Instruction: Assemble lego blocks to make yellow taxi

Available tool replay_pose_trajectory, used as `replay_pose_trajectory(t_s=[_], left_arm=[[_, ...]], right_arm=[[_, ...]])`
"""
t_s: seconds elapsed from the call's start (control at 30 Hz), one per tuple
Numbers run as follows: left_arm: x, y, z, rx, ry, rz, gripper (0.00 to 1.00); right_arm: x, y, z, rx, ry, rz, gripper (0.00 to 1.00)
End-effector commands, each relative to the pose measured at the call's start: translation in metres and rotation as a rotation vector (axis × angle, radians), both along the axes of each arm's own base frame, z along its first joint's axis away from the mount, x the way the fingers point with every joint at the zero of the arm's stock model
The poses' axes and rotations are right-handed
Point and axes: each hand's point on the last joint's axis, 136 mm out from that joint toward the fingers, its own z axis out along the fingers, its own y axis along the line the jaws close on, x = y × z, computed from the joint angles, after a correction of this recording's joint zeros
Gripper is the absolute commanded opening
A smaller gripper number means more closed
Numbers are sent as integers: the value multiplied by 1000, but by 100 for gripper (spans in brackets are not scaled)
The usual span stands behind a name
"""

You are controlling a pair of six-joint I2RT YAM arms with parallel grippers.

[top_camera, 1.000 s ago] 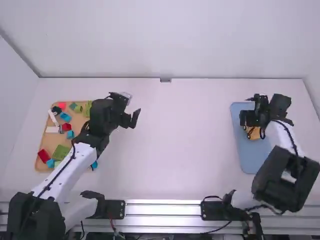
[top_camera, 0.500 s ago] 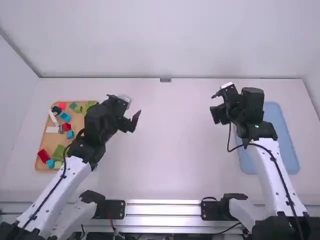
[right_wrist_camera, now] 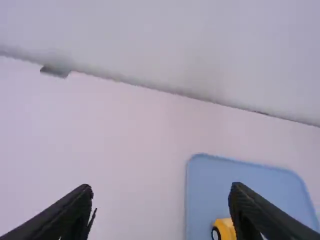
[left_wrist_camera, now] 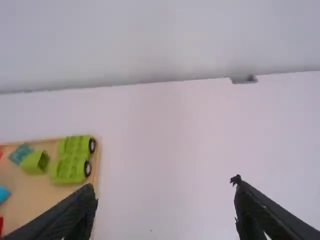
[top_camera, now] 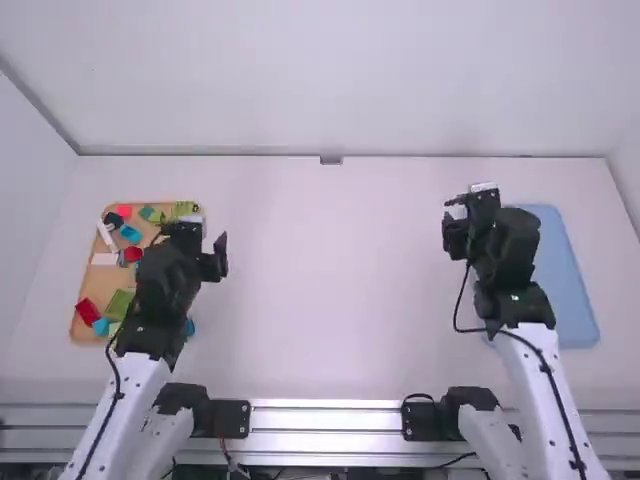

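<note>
Two sets of fingers, those of the left gripper [left_wrist_camera: 164, 190] and those of the right gripper [right_wrist_camera: 160, 191], are spread wide with nothing held between them, while the yellow block piece [right_wrist_camera: 225, 227] is seen on the blue tray [right_wrist_camera: 240, 182], partly hidden by one right finger. Its body is judged light, stiff and rather smooth, so only a modest squeeze is needed. It is best gripped across its flat sides, clear of the wheel [right_wrist_camera: 215, 234], so that no joined parts are pried loose.
</note>
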Motion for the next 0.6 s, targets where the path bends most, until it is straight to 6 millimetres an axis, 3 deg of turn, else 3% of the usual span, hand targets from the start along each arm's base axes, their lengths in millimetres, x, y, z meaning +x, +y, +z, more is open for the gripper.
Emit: replay_pose_trajectory(t_s=[0.0, 0.17, 0.57], left_arm=[[-10, 2, -8, -18, -8, 13, 65], [-26, 2, -30, -18, -8, 13, 55], [-56, 2, -92, -18, -8, 13, 29]], right_arm=[[-8, -1, -1, 83, -34, -48, 65], [-20, -1, 2, 176, -119, -79, 56], [-64, -1, -54, 203, -118, -89, 29]])
